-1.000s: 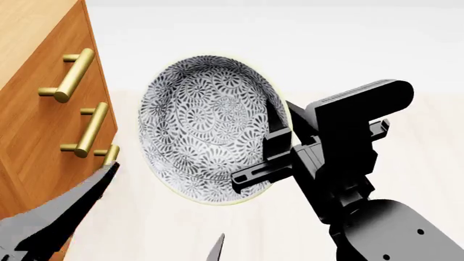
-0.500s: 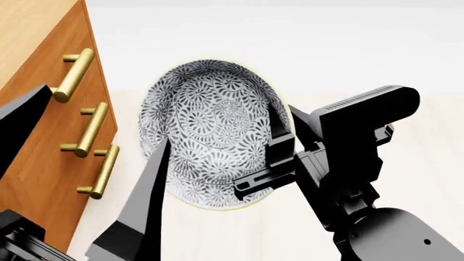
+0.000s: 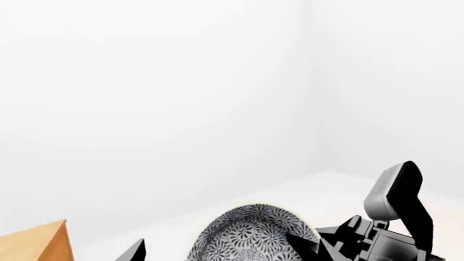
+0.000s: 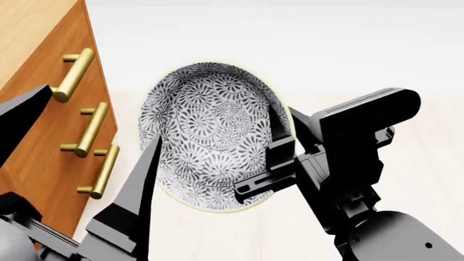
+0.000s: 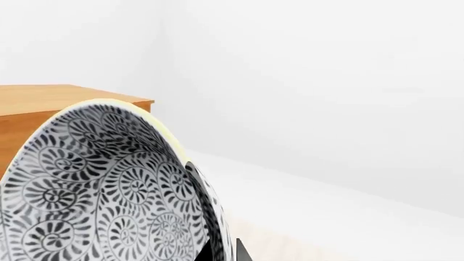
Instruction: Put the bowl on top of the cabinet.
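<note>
The grey-and-white floral bowl (image 4: 210,136) hangs tilted in the air, its inside facing me, just right of the orange-brown cabinet (image 4: 36,125). My right gripper (image 4: 287,129) is shut on the bowl's right rim, one finger inside and one outside. The right wrist view shows the bowl (image 5: 101,190) close up, clamped between the jaws, with the cabinet top (image 5: 51,100) behind it. My left gripper (image 4: 104,115) is open wide; one finger crosses the bowl's left edge, the other lies over the drawers. The left wrist view catches the bowl (image 3: 250,239) and both fingertips (image 3: 136,253).
Brass bar handles (image 4: 76,73) stick out from the cabinet's drawer fronts near my left gripper. A pale floor and white walls lie behind the bowl. A cabinet corner (image 3: 36,242) and the right arm (image 3: 395,212) show in the left wrist view.
My left gripper has risen from the bottom left to stand open beside the bowl's left edge. The bowl and right gripper have shifted only slightly.
</note>
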Controlling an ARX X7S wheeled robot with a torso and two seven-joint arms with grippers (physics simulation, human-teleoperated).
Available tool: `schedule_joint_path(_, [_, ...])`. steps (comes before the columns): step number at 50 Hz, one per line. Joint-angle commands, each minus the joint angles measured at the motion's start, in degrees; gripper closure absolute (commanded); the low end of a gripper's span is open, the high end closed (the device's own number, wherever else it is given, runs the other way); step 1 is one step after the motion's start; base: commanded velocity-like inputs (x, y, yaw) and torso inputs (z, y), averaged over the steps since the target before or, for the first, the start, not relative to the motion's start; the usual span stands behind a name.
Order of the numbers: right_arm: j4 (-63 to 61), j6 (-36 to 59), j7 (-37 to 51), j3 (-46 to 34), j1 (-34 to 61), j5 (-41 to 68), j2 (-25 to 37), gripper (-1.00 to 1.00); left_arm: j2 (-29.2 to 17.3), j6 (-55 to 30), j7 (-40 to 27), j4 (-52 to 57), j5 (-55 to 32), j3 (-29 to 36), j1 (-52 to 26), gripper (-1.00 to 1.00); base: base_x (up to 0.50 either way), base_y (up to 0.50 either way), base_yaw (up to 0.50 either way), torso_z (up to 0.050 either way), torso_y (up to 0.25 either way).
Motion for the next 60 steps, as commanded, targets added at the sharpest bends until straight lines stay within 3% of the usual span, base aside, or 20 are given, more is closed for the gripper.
schedule_joint_path(1, [-1.20,-0.06,0.15,0.38,0.02,-0.94,0.26,1.00,0.25,-1.26,5.67,-6.14,1.46,-0.46,0.00,-1.00,0.00,0.00,0.00,0.000,0.010])
schedule_joint_path(24, [-1.48,-0.99,-0.07,0.71,-1.01,-1.07,0.94,1.00,-0.68,-0.44,11.79,-12.06,1.15,-0.42,2.17,-1.00,0.00,0.00,0.00,0.000,0.000])
schedule_joint_path(35, [-2.10,-1.00,0.06,0.76,-1.27,-1.09,1.36,1.00,-2.04,-0.11,20.25,-17.61,10.10,-1.23,6.83,-1.00,0.00,0.00,0.00,0.000,0.001])
schedule_joint_path(60, [-3.56,-0.25,0.50,0.46,-0.94,-1.18,1.74,1.00,-1.72,1.15,26.58,-23.61,13.94,0.13,10.10,-1.00,0.00,0.00,0.00,0.000,0.000])
